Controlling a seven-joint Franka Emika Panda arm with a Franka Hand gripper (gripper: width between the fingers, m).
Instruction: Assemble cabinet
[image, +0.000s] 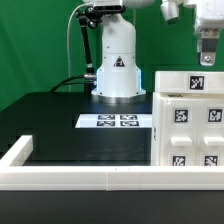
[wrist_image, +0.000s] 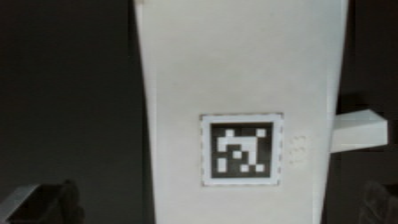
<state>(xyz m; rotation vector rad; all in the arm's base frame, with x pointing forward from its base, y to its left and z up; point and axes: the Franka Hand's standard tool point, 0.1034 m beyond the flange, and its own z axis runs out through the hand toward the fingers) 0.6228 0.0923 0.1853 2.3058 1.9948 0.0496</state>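
The cabinet (image: 190, 118) is a large white boxy body at the exterior view's right, with black-and-white tags on its top and a grid of small tagged blocks on its face. My gripper (image: 205, 52) hangs a short way above its top edge, not touching it. In the wrist view a white cabinet panel (wrist_image: 231, 70) with one tag (wrist_image: 240, 150) runs straight between my dark fingers (wrist_image: 43, 205), which stand wide apart on either side of it. The gripper (wrist_image: 210, 208) is open and holds nothing.
The marker board (image: 118, 121) lies flat on the black table in front of the arm's white base (image: 117, 68). A low white rim (image: 80, 172) borders the table's near and left sides. A green backdrop stands behind.
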